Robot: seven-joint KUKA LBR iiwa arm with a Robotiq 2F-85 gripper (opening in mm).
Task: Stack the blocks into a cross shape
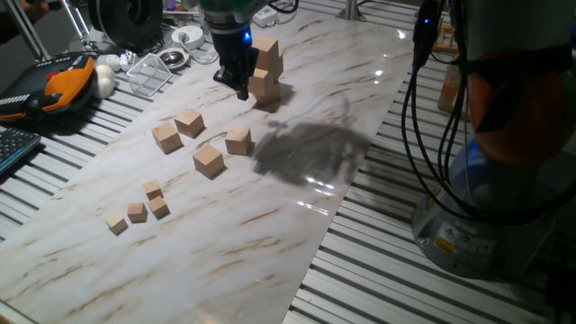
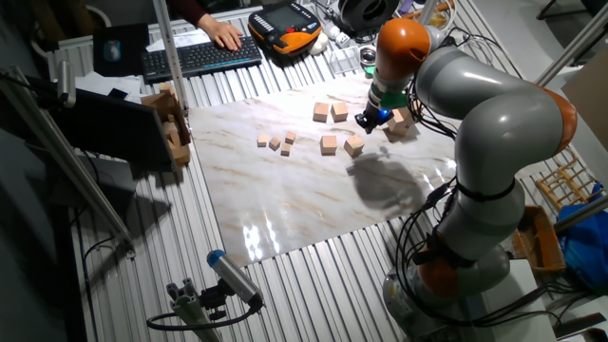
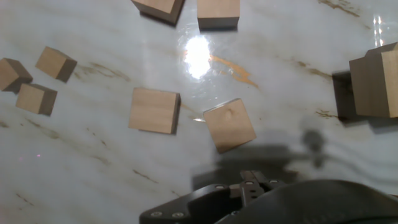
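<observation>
Pincer (image 1: 241, 88) hangs beside our stacked blocks (image 1: 266, 70); it is fully shut. Eight loose blocks (image 1: 208, 160) lie on the tabletop (image 1: 297, 207). From the other side, they (image 2: 329, 143) sit left of it (image 2: 365, 123). Hand view shows several blocks (image 3: 154, 111) below.

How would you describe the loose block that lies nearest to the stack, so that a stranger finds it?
Start at the stack beside the gripper on the marble board. Four big loose cubes lie before it; take the one nearest the stack, on the arm's shadow side.
</observation>
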